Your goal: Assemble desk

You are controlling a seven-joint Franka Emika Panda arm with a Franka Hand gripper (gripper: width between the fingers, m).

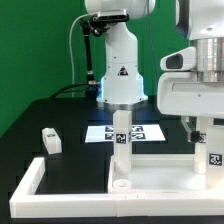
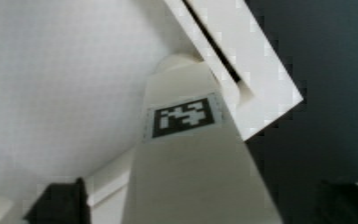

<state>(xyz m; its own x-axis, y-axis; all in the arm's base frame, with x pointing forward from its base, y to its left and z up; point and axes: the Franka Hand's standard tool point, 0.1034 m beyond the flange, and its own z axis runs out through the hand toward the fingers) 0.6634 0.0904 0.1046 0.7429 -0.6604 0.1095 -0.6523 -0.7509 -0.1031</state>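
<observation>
1. The gripper (image 1: 203, 138) hangs at the exterior view's right, and a tagged white leg (image 1: 208, 150) stands just below it, between its fingers. In the wrist view the same leg (image 2: 190, 150) rises in the middle, with a dark finger (image 2: 60, 200) apart from it on each side. The jaws are wide apart and nothing is clamped.
2. Under this leg lies the white rimmed tabletop panel (image 1: 150, 170).
3. Farther from the gripper, a second leg (image 1: 121, 140) stands upright on the panel.
4. Well apart, a third leg (image 1: 50, 141) lies on the black table (image 1: 30, 120).
5. Behind is the marker board (image 1: 100, 132), and in front is the long white border rail (image 1: 28, 185).
6. I judge that the step in hand is the fixing of the near leg. The next move needs the jaws to close squarely on it.
</observation>
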